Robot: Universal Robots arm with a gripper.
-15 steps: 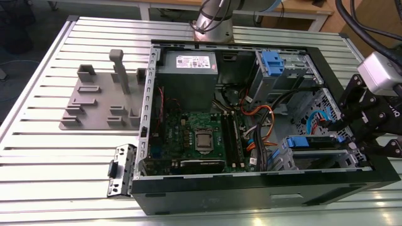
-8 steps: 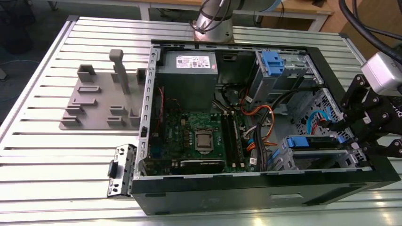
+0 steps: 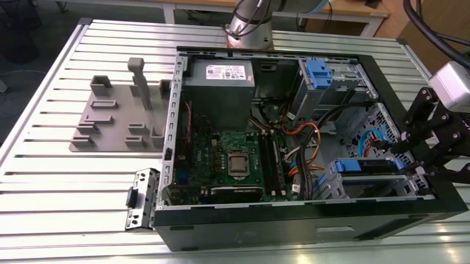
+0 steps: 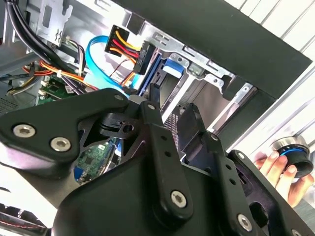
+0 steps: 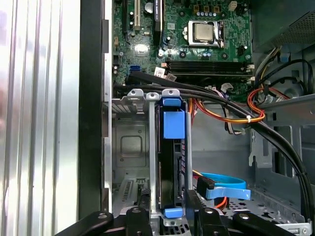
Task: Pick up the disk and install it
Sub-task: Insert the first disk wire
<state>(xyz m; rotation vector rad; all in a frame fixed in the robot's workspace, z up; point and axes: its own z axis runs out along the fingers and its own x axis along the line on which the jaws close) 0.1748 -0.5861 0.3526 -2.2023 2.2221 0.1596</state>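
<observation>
My pincer hangs over the corner of the open computer case at the exterior view's right, by the case's front wall. In the first wrist view its 2 fingers stand apart, 1 on each side of the disk; I cannot tell whether the pads touch it.

The disk stands on edge in the drive bay, its blue rails showing at both ends, so it looks seated or close to it.

I see 3 risks. If the rails are not fully home, the disk could sit crooked and jam. The blue data cable and the orange wire bundle lie just beside the bay, and a finger could snag them. A person's hand rests near the case outside, close to my arm's path.
</observation>
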